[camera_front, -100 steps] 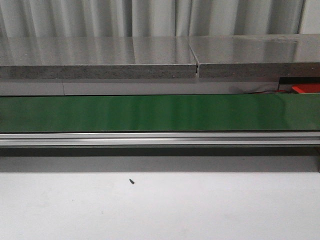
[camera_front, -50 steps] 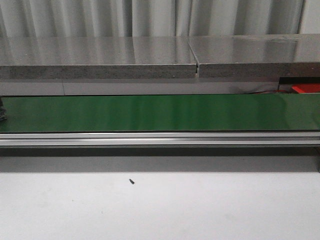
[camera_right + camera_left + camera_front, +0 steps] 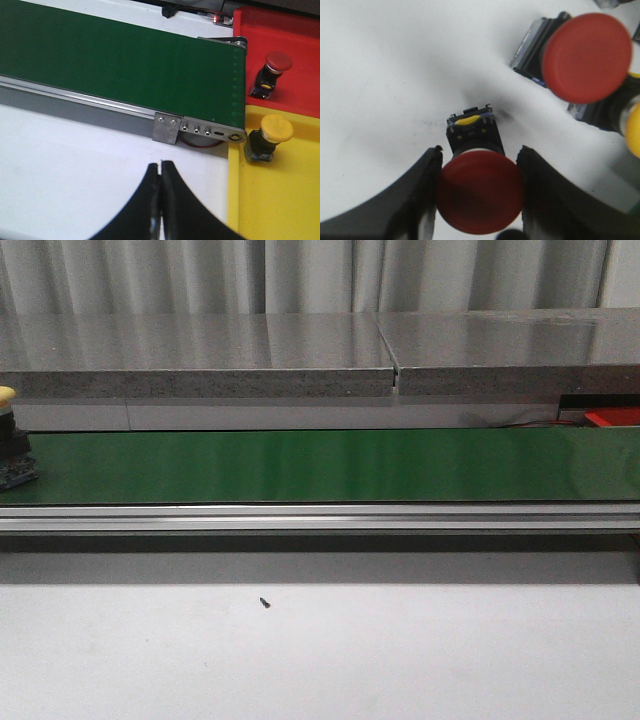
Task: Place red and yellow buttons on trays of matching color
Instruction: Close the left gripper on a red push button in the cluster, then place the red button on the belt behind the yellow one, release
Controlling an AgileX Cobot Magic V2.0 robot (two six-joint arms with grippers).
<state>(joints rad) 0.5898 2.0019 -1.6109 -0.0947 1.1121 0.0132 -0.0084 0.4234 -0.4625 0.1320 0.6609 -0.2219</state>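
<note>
The left gripper (image 3: 480,195) has its dark jaws apart on either side of a red mushroom-headed push button (image 3: 479,191), whose black body lies on the white counter (image 3: 385,75); the fingers flank the cap closely, though I cannot tell whether they press it yet. That straddle suits lifting the button by its head. Just beyond it lie another red mushroom button (image 3: 587,55) and part of a yellow one (image 3: 632,130), a supply pile waiting to be fed out.

The right gripper (image 3: 160,200) hangs with its jaws together and empty over the white counter, near the end of the green conveyor belt (image 3: 125,65), probably waiting for arrivals. Right of the belt's end sit a red plastic tray (image 3: 300,95) holding a red button (image 3: 270,75) and a yellow plastic tray (image 3: 280,200) holding a yellow button (image 3: 267,137), both sorted correctly.

In the front view, a yellow-capped button (image 3: 10,440) stands at the belt's far left edge, presumably riding toward the trays.
</note>
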